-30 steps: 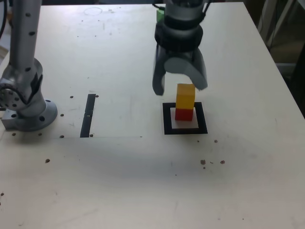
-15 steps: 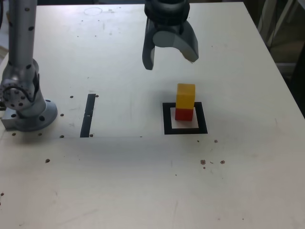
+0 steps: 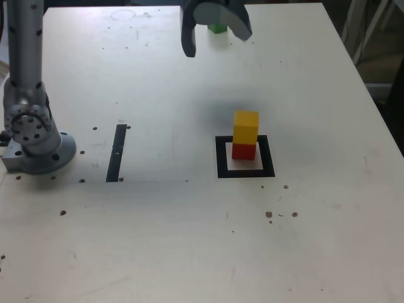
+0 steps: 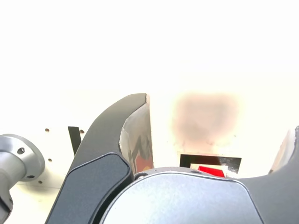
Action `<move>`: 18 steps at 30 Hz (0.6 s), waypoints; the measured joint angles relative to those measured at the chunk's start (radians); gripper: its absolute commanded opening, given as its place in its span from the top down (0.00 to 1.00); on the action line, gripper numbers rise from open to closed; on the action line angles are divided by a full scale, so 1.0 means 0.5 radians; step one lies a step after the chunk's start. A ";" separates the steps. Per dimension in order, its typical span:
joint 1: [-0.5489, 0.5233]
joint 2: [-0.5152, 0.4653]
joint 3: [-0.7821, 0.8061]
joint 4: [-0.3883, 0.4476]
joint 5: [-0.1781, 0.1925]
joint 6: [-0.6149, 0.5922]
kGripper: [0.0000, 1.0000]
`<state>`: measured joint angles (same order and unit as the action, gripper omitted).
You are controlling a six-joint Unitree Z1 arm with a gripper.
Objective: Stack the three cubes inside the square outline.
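One gripper [image 3: 216,39], jaws spread apart and empty, raised over the table's [image 3: 315,240] far edge. Green cube [image 3: 218,28] partly hidden behind it. Yellow cube [image 3: 245,127] stacked on red cube [image 3: 243,151], inside the square outline [image 3: 221,158], well apart from the gripper. Black strip [image 3: 117,153] toward the exterior view's left, near arm base [image 3: 38,148].

One cube [image 3: 245,127] atop another [image 3: 243,151] inside the square outline [image 3: 221,158], third cube [image 3: 218,28] far behind, strip [image 3: 117,153] at exterior view's left
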<state>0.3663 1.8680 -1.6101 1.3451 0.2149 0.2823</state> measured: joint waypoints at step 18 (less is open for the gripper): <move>0.455 0.369 -0.563 0.223 0.182 0.131 0.01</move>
<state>0.5940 2.0527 -1.8914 1.4565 0.3060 0.3478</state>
